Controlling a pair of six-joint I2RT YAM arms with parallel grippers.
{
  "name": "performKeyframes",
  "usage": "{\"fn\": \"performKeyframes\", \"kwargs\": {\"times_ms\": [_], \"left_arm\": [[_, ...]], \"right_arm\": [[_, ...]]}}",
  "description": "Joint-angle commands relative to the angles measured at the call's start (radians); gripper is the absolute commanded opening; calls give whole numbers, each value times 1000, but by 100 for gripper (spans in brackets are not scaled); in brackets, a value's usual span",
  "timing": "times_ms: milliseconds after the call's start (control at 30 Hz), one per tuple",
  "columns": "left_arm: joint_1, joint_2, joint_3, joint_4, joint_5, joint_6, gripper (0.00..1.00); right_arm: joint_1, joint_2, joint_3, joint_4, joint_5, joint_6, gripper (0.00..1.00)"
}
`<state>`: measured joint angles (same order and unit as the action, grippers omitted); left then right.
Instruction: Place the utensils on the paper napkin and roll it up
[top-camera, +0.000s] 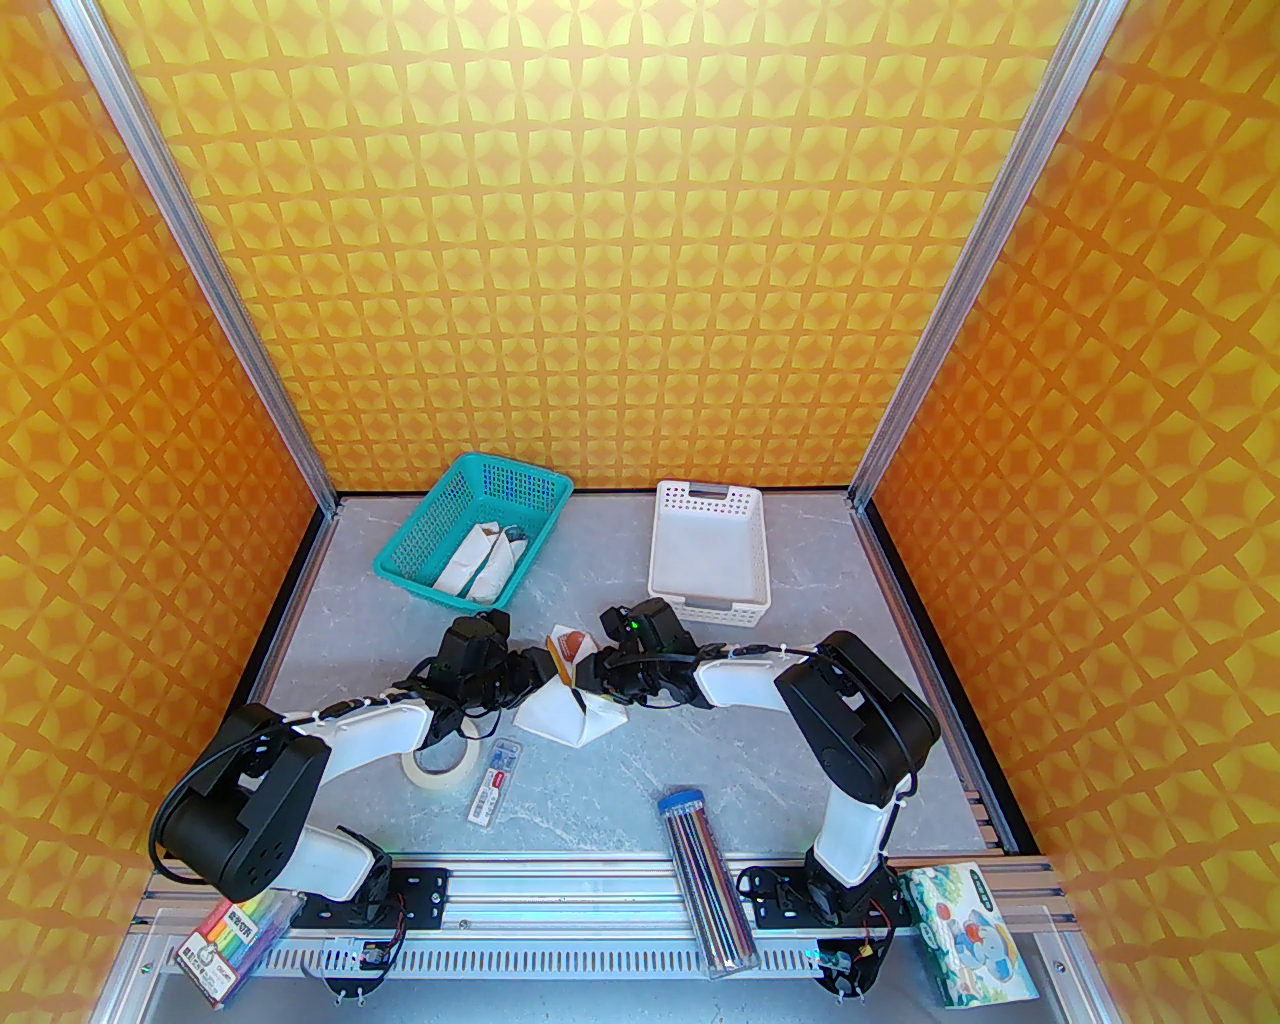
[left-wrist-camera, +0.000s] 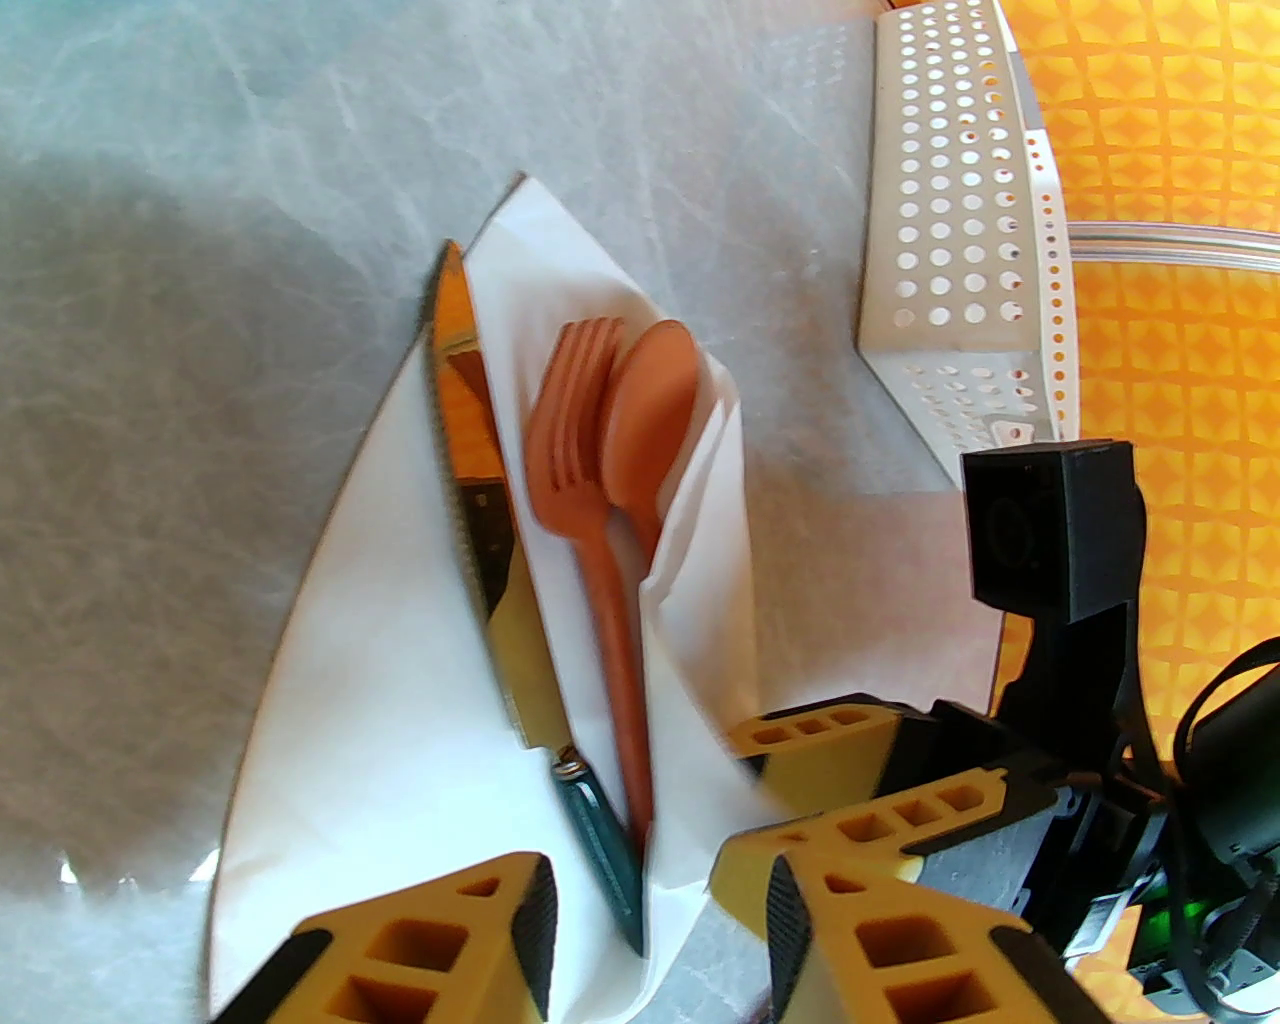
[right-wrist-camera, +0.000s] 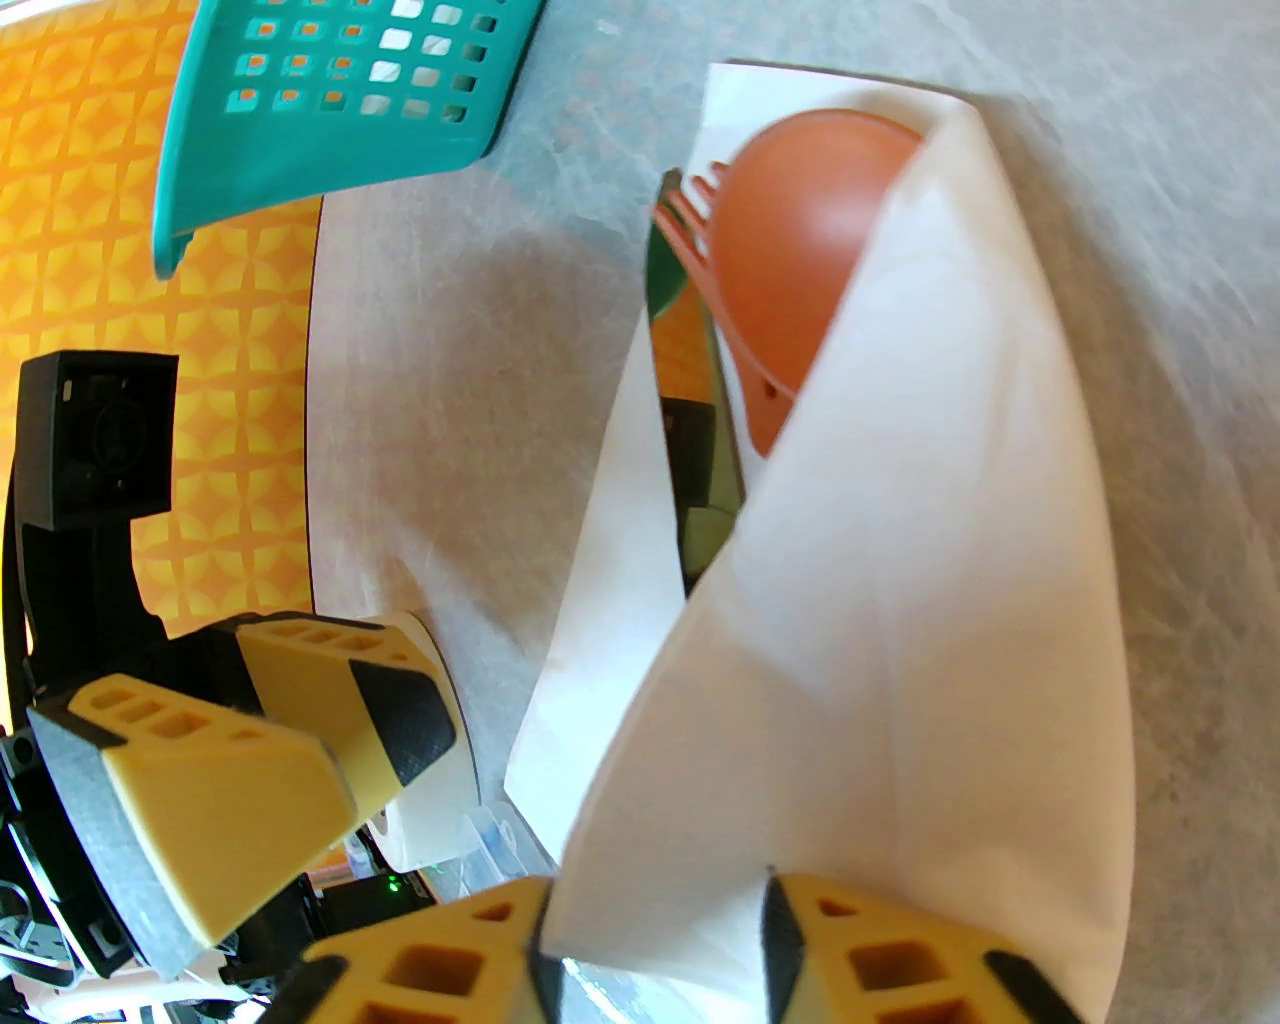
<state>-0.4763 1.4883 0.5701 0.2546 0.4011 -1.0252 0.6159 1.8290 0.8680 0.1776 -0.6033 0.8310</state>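
Observation:
The paper napkin (top-camera: 555, 715) lies mid-table with the utensils on it. In the left wrist view the dark-handled knife (left-wrist-camera: 480, 480), orange fork (left-wrist-camera: 575, 420) and reddish-brown spoon (left-wrist-camera: 650, 400) lie side by side on the napkin (left-wrist-camera: 380, 650). Its right side is lifted and folded over them. My right gripper (right-wrist-camera: 655, 930) is shut on that raised flap (right-wrist-camera: 900, 600), which covers part of the spoon (right-wrist-camera: 800, 230). My left gripper (left-wrist-camera: 655, 940) hovers beside the napkin's left edge, fingers slightly apart, gripping nothing.
A teal basket (top-camera: 470, 540) holding white rolled bundles stands at the back left, a white slotted tray (top-camera: 710, 550) at the back right. A tape roll (top-camera: 440, 765), a small clear case (top-camera: 495, 780) and a pencil tube (top-camera: 705, 880) lie nearer the front edge.

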Motion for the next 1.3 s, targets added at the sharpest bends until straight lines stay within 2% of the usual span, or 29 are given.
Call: {"fn": "performKeyframes", "kwargs": {"times_ms": [0,167,467,567,1267], "left_arm": [[7,28,0,52,41,-31,43],[5,63,2,90,59,-54,43],[-2,104,9,99,61,-62,43],[-10,118,20,95,60,-57,42],[-55,220,86,116,53,-80,40]], "right_arm": [[7,22,-17,37,-15,10,46],[7,22,-23,54,-19,14,45],[8,29,-29,55,-12,14,20],[7,33,-26,46,-10,10,15],[8,42,-15,28,-9,1,13]]}}
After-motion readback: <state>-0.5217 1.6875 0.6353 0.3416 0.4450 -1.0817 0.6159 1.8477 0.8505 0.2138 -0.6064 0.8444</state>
